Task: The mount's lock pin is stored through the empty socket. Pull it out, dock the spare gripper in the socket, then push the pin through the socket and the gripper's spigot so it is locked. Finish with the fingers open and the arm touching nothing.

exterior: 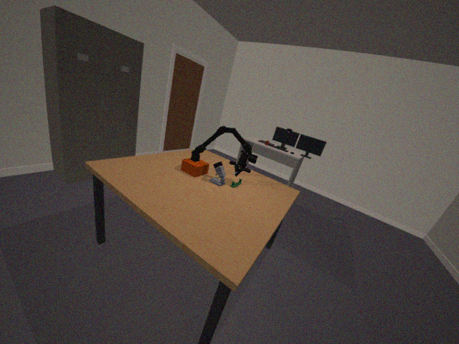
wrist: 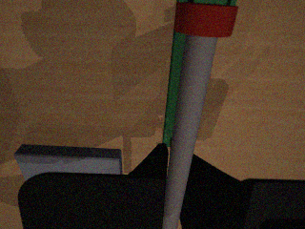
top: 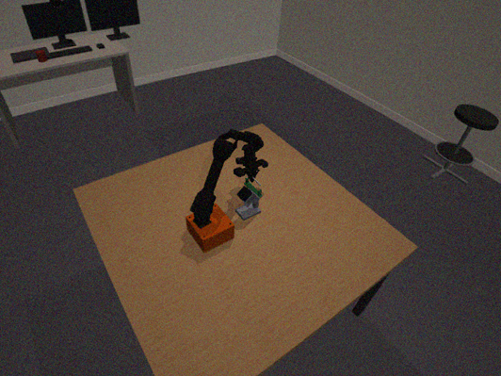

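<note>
My gripper [wrist: 167, 151] [top: 251, 177] [exterior: 237, 170] is shut on the lock pin [wrist: 190, 119], a grey rod with a red head [wrist: 205, 20], and holds it above the table. The green spare gripper [wrist: 172, 91] [exterior: 235, 183] [top: 253, 187] lies on the table right under the pin, apart from the mount. The grey mount [top: 247, 204] [exterior: 219, 173] stands between the arm's base and the spare gripper; a corner of its base plate [wrist: 67, 162] shows at the lower left of the wrist view. Its socket is too small to make out.
The arm's orange base [top: 211, 231] [exterior: 193, 167] stands close behind the mount on the wooden table [top: 240, 305] [exterior: 192, 211]. A desk with two monitors [top: 53, 59] and a stool [top: 469, 131] stand off in the room.
</note>
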